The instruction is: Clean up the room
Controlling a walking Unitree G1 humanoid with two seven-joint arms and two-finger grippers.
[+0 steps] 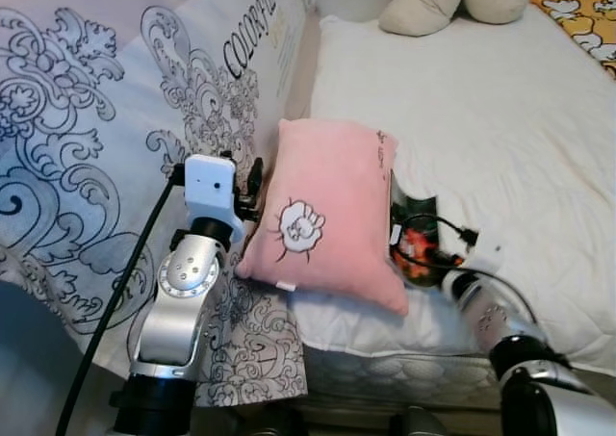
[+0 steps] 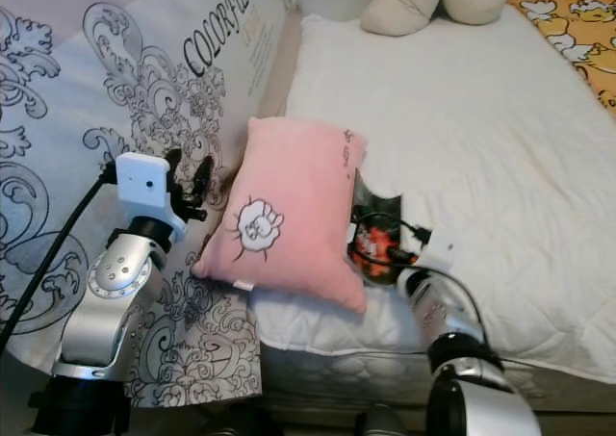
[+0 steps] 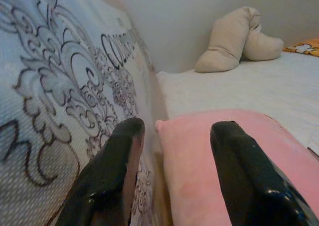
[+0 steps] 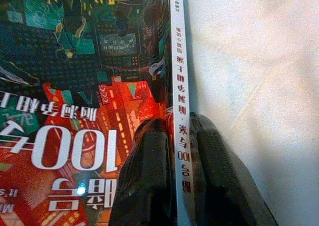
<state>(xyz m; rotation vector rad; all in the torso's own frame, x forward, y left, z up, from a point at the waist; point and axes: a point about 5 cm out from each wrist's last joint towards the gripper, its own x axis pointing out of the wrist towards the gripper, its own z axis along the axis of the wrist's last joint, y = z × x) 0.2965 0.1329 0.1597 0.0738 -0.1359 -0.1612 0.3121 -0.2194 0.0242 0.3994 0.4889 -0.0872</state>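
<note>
Pink pillow (image 1: 327, 215) on the bed (image 1: 500, 118), leaning at the mattress's near edge. Left tool (image 3: 174, 151) spread, astride the pillow's left corner. Right tool (image 4: 179, 151) pinching a book (image 4: 79, 86), half tucked beneath the pillow's right side.

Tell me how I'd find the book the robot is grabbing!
Look at the white bed, then at the pink pillow near its front edge. The book lies on the bed right beside it, partly tucked under the pillow, with the right gripper shut on its spine. It is the one dark thing there, with a red and green cover.
</note>
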